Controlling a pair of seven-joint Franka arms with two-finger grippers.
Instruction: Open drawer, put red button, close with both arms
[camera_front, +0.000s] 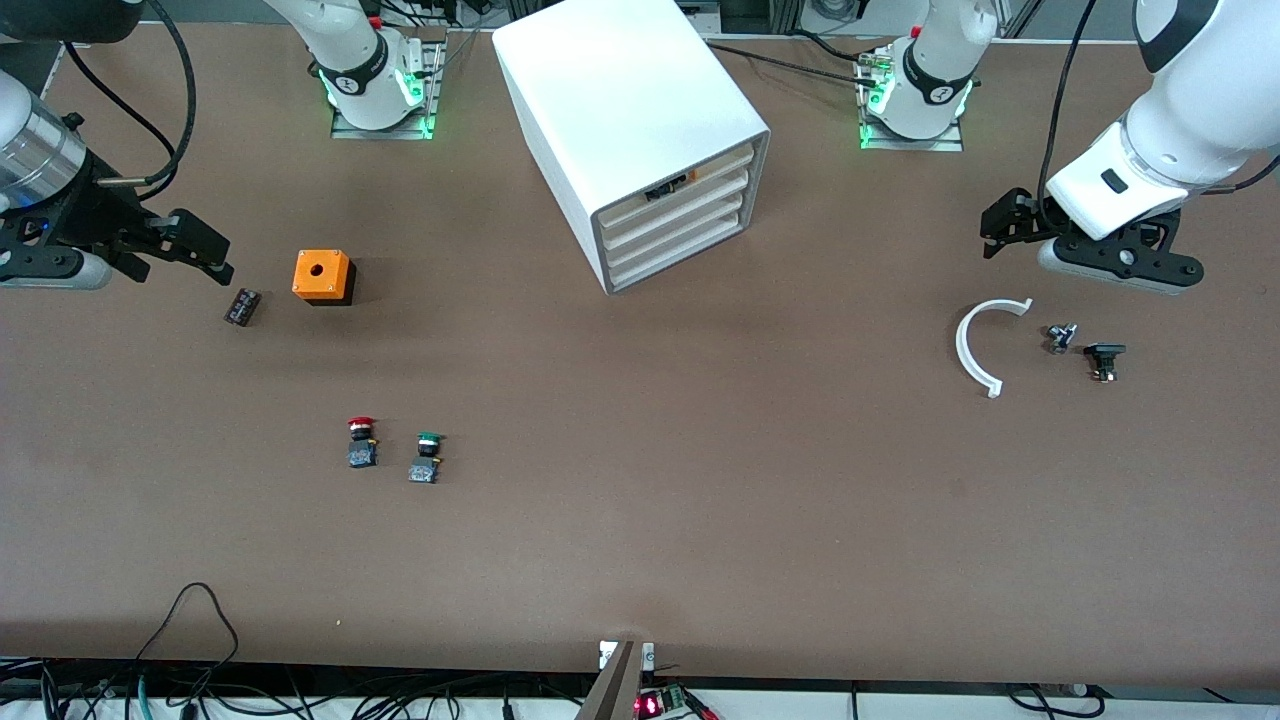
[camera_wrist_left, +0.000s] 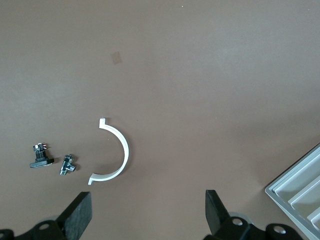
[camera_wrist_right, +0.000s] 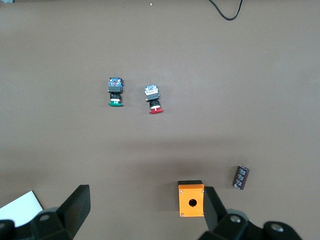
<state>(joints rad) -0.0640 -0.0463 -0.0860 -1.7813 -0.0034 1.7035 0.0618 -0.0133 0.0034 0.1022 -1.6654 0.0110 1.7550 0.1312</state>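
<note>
Red button (camera_front: 361, 441) lies on its side on the surface (camera_front: 700, 480): red mushroom cap, black neck, blue-grey base, just beside its green-capped twin (camera_front: 427, 457), well clear of both jaws. Right gripper (camera_front: 205, 255), jaws wide, hangs above a small dark cylinder (camera_front: 242, 306) near the orange box (camera_front: 322, 277). Left gripper (camera_front: 1005, 225), jaws wide and empty, hovers by the white arc (camera_front: 975, 345); cabinet (camera_front: 630, 130) drawers all shut.

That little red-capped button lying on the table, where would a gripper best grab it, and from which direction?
Probably from straight above, closing on the black neck between cap and base. The red button lies on its side, so the neck is its narrowest part, and the wider red cap would stop it slipping. The green button beside it leaves room.
</note>
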